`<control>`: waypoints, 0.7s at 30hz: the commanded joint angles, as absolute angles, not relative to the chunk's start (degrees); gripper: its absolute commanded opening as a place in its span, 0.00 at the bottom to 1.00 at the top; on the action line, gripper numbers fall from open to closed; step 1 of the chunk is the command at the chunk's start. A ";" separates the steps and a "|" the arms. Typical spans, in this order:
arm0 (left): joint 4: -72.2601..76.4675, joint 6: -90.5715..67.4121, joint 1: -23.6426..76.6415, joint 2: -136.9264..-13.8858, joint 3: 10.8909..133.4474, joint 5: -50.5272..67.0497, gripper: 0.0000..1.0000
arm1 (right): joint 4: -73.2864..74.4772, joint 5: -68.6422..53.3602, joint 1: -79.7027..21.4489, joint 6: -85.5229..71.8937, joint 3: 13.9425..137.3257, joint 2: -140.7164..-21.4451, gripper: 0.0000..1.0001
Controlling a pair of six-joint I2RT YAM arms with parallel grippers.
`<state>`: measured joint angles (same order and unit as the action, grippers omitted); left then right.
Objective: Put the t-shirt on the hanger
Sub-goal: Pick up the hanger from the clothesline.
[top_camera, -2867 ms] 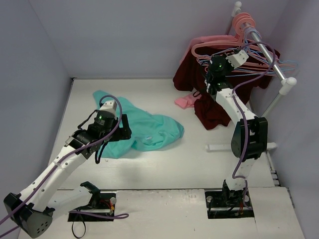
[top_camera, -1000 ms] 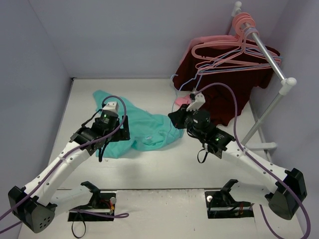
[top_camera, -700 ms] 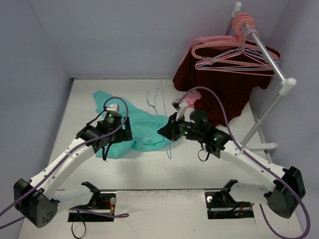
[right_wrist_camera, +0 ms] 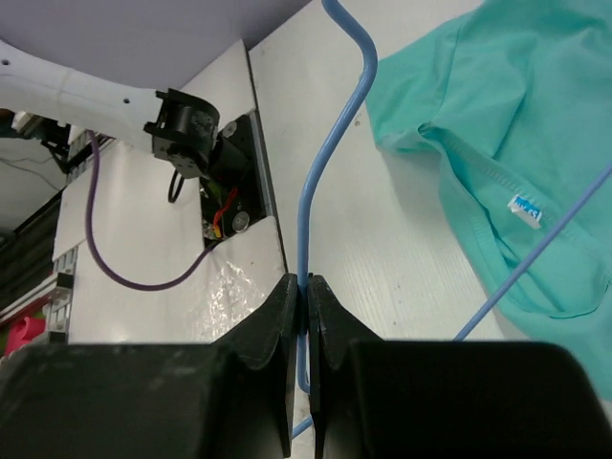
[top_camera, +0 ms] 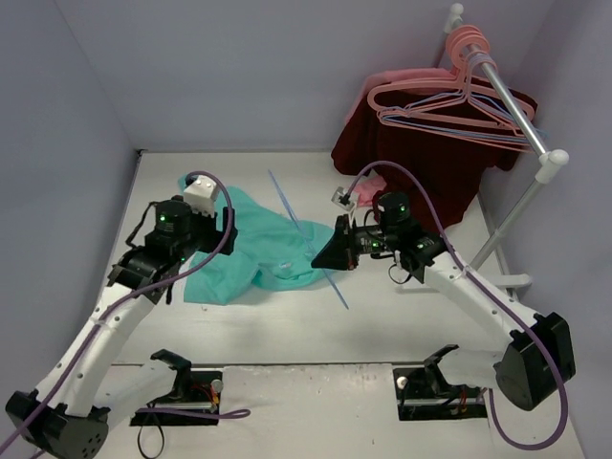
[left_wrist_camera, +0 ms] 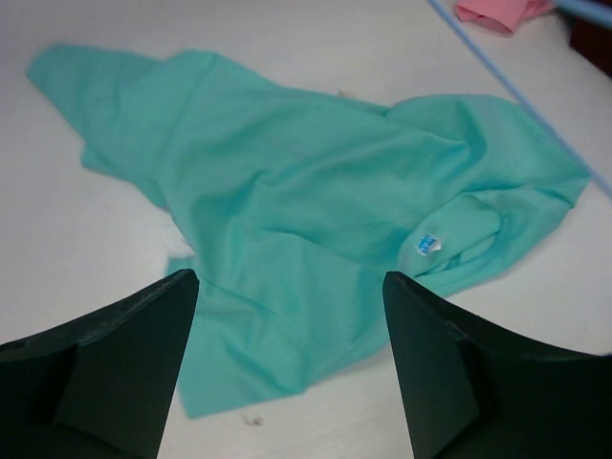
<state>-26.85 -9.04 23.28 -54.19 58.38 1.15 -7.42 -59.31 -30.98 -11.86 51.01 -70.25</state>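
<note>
The right arm is swinging the hanger (top_camera: pixel 287 203) lower and flatter than a moment ago, so its thin blue frame is now slanting along the right edge of the t-shirt (top_camera: pixel 277 251). The left arm is rising a little above the t-shirt. The right gripper (right_wrist_camera: pixel 306 287) is pinching the hanger's wire tight between its closed fingers. The left gripper (left_wrist_camera: pixel 287 279) is hovering over the t-shirt with its fingers spread wide, grasping nothing. The t-shirt is lying crumpled on the table (top_camera: pixel 287 330), left of centre, collar label facing up. Whether the hanger is actually touching the fabric, I can't quite tell.
</note>
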 commanded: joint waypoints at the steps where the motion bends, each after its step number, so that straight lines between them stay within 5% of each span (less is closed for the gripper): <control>1: -24.50 16.55 21.07 -52.74 59.09 21.35 0.74 | -10.14 -73.08 -29.50 -12.34 55.19 -71.56 0.00; 8: -37.14 40.85 20.74 -58.11 72.31 32.88 0.74 | -9.93 -79.89 -29.42 -13.29 56.16 -72.23 0.00; 21: -57.05 54.14 19.07 -69.66 90.04 50.04 0.74 | -9.93 -86.51 -29.36 -14.46 54.51 -69.56 0.00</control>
